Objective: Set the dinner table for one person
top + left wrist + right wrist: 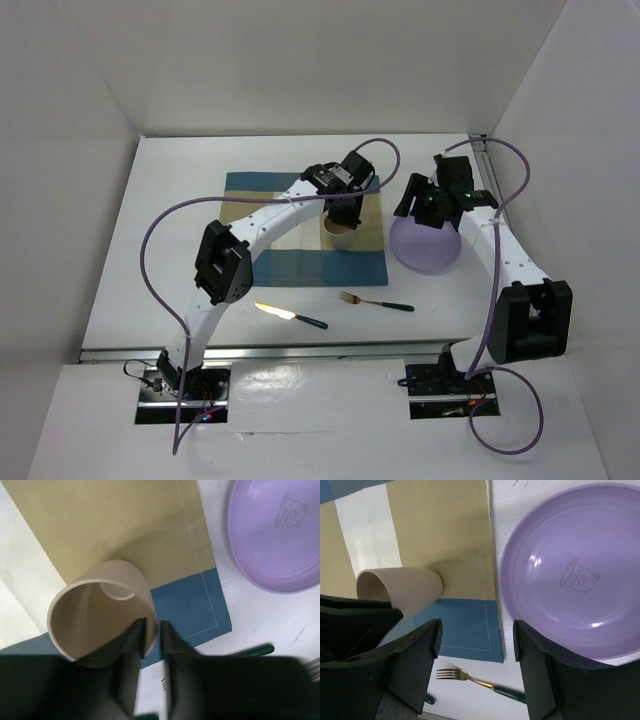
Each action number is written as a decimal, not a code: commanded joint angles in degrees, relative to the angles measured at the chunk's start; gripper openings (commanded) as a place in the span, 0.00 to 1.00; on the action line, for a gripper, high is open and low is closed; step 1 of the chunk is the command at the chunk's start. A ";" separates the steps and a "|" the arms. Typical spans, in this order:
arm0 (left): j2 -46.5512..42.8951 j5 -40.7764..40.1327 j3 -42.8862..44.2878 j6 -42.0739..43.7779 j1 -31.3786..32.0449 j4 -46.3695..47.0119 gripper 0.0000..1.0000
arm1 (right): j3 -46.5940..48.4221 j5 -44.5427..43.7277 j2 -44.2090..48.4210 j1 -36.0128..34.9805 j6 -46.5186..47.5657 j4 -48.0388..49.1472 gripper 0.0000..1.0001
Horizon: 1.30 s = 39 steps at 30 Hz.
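nearest, two arm bases (180,385) stand bolted at the near edge of the white worktop (150,250), which stretches away to the back wall (300,70). just past its silver rail (300,352) lie a knife (290,316) and, to its right, a fork (375,302). behind them a checked placemat (255,215) carries a beige cup (342,238); the left jaws, narrow, stand loosely around its wall. right of the placemat a purple plate (425,255) rests on the worktop, the right jaws hanging wide at its rim, holding nothing.
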<state>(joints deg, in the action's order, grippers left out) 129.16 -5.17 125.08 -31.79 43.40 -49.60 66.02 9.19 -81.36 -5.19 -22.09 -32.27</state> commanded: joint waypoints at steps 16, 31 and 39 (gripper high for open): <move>-18.49 -1.07 -2.98 1.47 -6.11 -4.98 0.81 | 4.73 8.74 -4.14 -5.08 1.70 1.42 0.72; -43.29 -0.55 -28.74 2.61 -26.60 -2.43 0.87 | 15.19 1.19 -21.38 -16.34 0.65 1.96 0.48; -44.34 1.30 -30.50 3.23 -27.14 -1.81 0.87 | 23.24 -9.18 -21.20 -16.87 0.73 -0.23 0.00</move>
<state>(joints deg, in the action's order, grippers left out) 86.15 -5.43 95.35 -29.95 16.43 -52.64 81.45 6.02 -103.39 -21.63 -21.78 -32.34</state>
